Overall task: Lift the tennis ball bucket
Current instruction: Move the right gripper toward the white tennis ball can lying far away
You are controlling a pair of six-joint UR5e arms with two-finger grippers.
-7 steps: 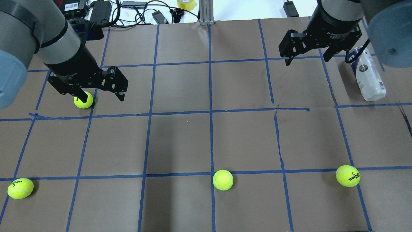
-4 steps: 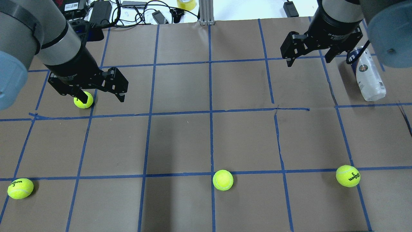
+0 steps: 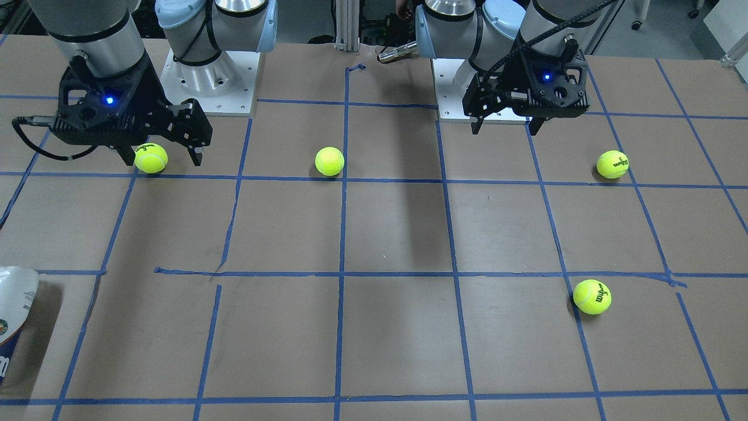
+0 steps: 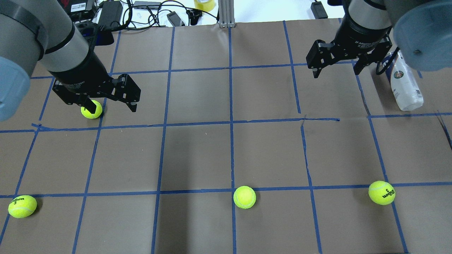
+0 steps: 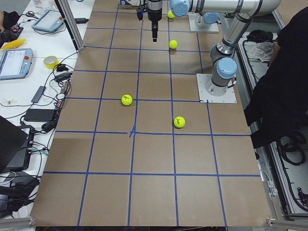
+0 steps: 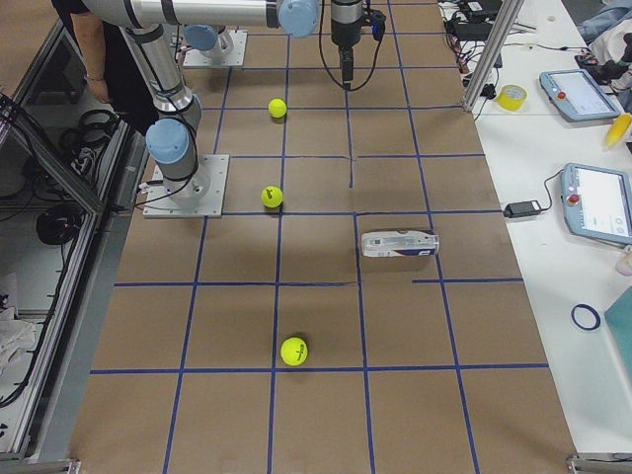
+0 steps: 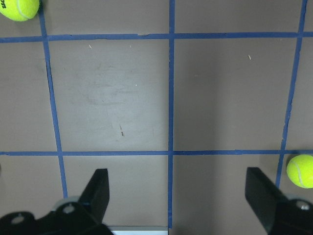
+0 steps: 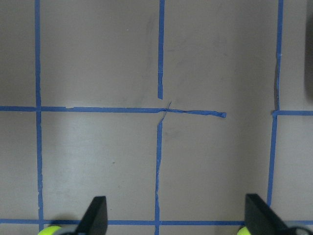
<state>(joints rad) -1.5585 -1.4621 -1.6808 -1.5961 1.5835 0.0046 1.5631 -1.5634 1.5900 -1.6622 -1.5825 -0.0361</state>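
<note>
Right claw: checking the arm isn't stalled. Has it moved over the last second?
Yes, slightly. In the overhead view the right claw sits lower in the picture, its tips further past the horizontal blue tape line than before.

The table (image 4: 197, 155) is covered with brown paper, which is divided into squares by blue tape lines (image 4: 231, 148). A white bench (image 6: 563, 276) is set along its far side, on which two teach pendants (image 6: 597, 202), a yellow tape roll (image 6: 512, 96) and cables (image 5: 61, 77) are laid. An aluminium post (image 4: 226, 12) is mounted at the table's edge.
</note>
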